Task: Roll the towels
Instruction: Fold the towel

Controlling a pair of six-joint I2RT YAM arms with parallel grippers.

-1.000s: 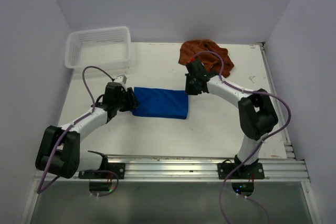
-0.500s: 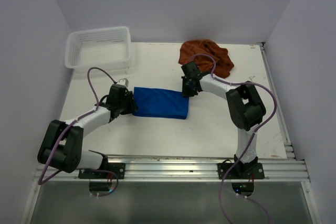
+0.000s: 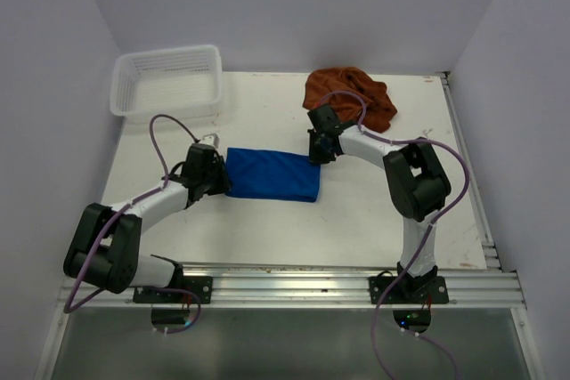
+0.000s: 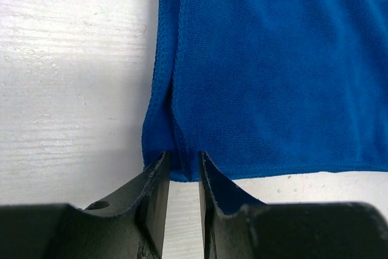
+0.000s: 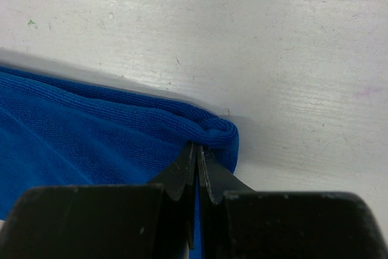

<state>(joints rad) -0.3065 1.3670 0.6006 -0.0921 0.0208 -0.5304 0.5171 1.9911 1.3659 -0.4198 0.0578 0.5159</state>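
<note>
Pinching the unrolled blue towel (image 3: 272,175) mid-frame, right gripper (image 5: 197,147) clamps tight, hold of left gripper (image 4: 183,157) unclear; rust-brown towel (image 3: 349,100) lies crumpled upper right.

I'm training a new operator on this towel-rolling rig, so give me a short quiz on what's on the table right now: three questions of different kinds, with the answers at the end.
1. In a few words: how does the rust-brown cloth towel lie?
2. True or false: the folded royal-blue cloth towel lies inside the white plastic mesh basket.
3. The right gripper is shut on: A the brown towel, B a corner of the blue towel, C the basket's rim.

Key
1. Crumpled in a heap, unrolled, near the far edge of the table.
2. False: it lies flat on the table, apart from the basket.
3. B
</note>
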